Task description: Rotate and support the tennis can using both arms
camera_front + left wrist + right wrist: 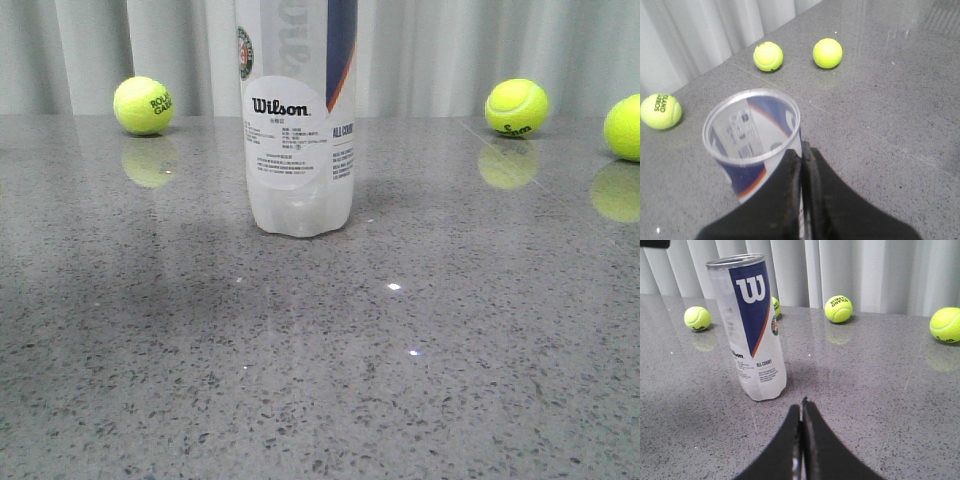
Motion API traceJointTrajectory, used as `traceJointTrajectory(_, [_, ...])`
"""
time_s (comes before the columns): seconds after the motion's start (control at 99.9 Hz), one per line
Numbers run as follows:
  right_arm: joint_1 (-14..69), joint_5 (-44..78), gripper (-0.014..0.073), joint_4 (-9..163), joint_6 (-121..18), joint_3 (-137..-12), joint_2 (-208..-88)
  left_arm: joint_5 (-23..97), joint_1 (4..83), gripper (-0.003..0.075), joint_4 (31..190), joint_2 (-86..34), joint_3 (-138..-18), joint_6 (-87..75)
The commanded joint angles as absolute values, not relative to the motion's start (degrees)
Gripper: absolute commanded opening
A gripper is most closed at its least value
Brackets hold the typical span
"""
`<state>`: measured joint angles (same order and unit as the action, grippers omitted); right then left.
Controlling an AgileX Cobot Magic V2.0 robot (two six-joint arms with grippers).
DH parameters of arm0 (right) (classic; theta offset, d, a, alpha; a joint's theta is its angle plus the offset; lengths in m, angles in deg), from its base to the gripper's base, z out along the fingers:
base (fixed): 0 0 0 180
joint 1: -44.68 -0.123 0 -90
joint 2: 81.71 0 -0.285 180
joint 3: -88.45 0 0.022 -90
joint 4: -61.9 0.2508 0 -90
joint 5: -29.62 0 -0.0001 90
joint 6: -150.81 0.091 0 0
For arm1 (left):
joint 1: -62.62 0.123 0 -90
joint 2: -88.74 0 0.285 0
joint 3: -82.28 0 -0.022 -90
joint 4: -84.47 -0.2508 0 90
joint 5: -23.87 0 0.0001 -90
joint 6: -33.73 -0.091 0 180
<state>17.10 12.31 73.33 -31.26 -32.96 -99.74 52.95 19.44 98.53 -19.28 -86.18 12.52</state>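
The tennis can (pixel 297 130) stands upright on the grey speckled table, its top cut off by the front view's edge. The left wrist view looks down into its open, empty top (pixel 751 125). My left gripper (pixel 801 150) is shut, its tips right beside the can's upper wall just under the rim; I cannot tell whether they touch. In the right wrist view the can (pixel 752 325) shows its navy panel with the white "W". My right gripper (pixel 801 407) is shut and empty, low over the table, a short way from the can's base. Neither gripper shows in the front view.
Four yellow-green tennis balls lie at the back of the table (pixel 400 350): two at the far left (pixel 143 105), two at the far right (pixel 516 107) (pixel 625 127). A white curtain hangs behind them.
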Motion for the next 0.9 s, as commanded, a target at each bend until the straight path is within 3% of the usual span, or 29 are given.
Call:
traceJointTrajectory(0.0, [17.2,16.9,-0.0069,73.2,-31.3,-34.4,-100.3,46.4,19.4,-0.0018,100.2,-23.4,-83.4,13.0])
traceJointTrajectory(0.22, [17.2,16.9,-0.0069,73.2,-31.3,-34.4,-100.3,45.5,23.6,-0.0018,94.2,-28.5,-77.1,13.0])
traceJointTrajectory(0.71, [17.2,16.9,-0.0069,73.2,-31.3,-34.4,-100.3,45.5,45.0,-0.0018,94.5,-37.3,-71.5,13.0])
traceJointTrajectory(0.89, [17.2,16.9,-0.0069,73.2,-31.3,-34.4,-100.3,36.5,48.6,-0.0018,93.4,-40.9,-64.9,14.9])
